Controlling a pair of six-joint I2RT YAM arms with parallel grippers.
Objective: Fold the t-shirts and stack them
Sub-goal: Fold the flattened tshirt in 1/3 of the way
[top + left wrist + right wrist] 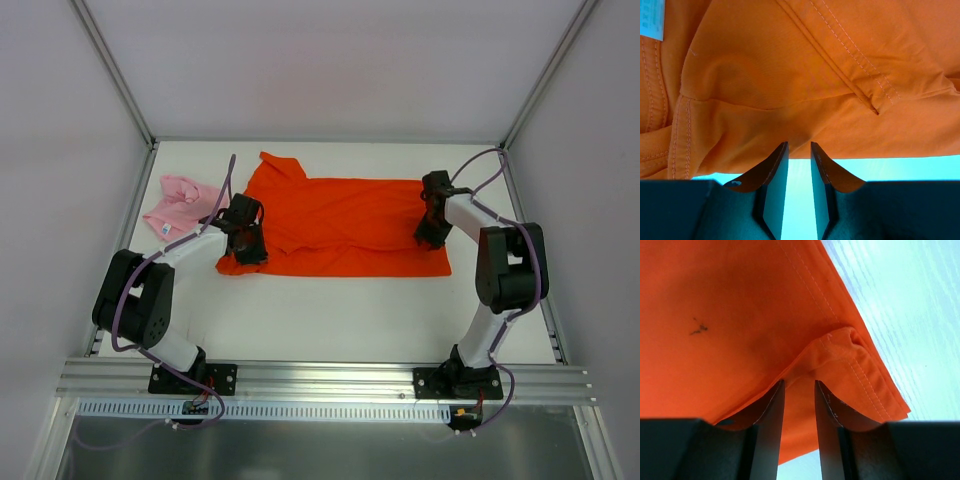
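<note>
The white table (330, 310) carries the orange-red t-shirt (350, 225) spread crosswise at its middle, already narrowed into a long band with one sleeve poking out at the far left corner, so the step in hand looks like a fold of this shirt, one arm at each end. The next move calls for both grippers to draw back from the shirt, leaving it lying where it is so that the layers do not slide apart. The smaller pale pink t-shirt (178, 208) lies crumpled at the far left, just beside the orange one, not yet folded or stacked. The left gripper (248, 240) sits on the shirt's near-left corner, jaws nearly together with nothing between them. The right gripper (432, 232) stands at the right end, jaws narrowly apart with nothing caught between them.
</note>
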